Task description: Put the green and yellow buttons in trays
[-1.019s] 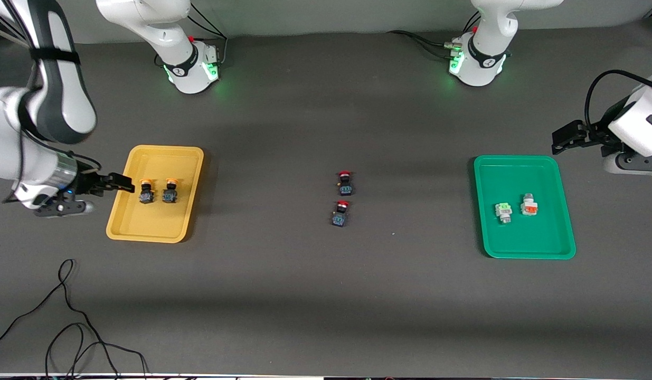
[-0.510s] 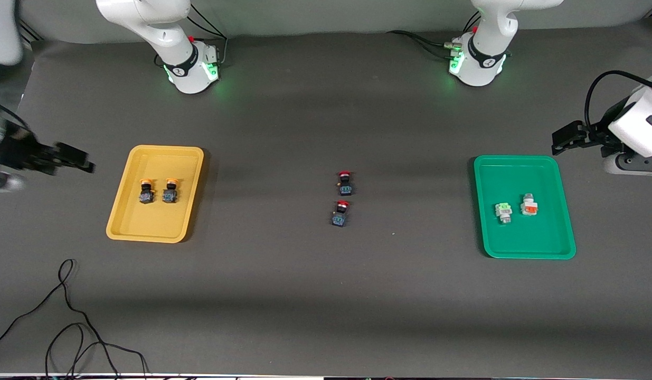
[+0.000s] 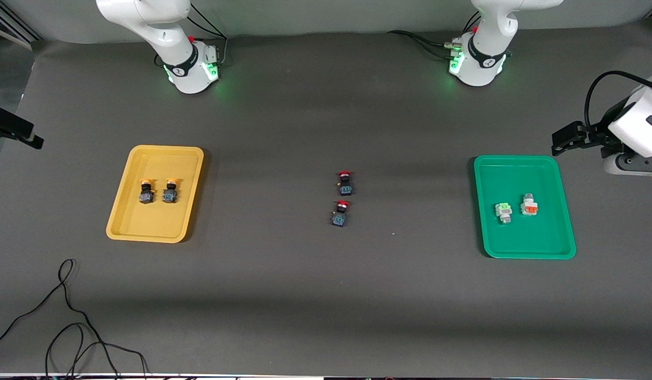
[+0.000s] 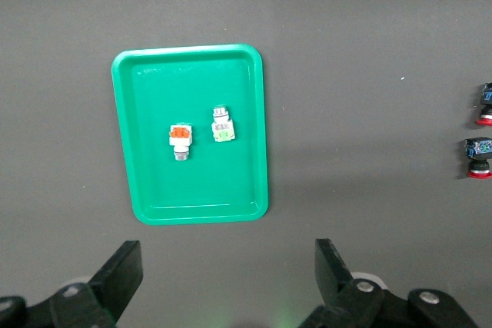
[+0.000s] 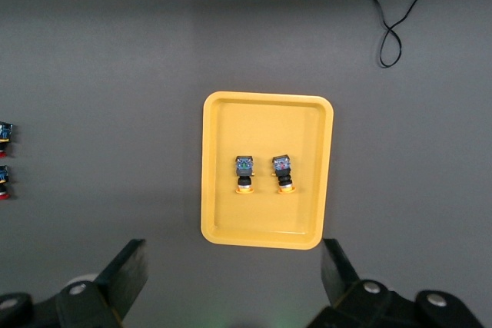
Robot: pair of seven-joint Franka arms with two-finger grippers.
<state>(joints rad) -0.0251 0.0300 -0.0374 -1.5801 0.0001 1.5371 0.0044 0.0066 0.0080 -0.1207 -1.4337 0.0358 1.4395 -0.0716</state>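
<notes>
Here, in the front view, two yellow-capped buttons (image 3: pixel 158 191) sit in the yellow tray (image 3: pixel 122 227), two whitish blocks (image 3: pixel 516 208) in the green tray (image 3: pixel 563 248). Left wrist view: left gripper (image 4: pixel 228 270) spread wide, empty, above the table. Right wrist view: right gripper (image 5: pixel 233 272) likewise spread, empty.

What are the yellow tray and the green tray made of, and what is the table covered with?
The yellow tray and the green tray look like smooth molded plastic: even bright color, rounded corners, a slight shine along the rims. The table seems covered with a dull dark gray mat, maybe rubber or fabric; it shows no shine, so I cannot tell which.
</notes>
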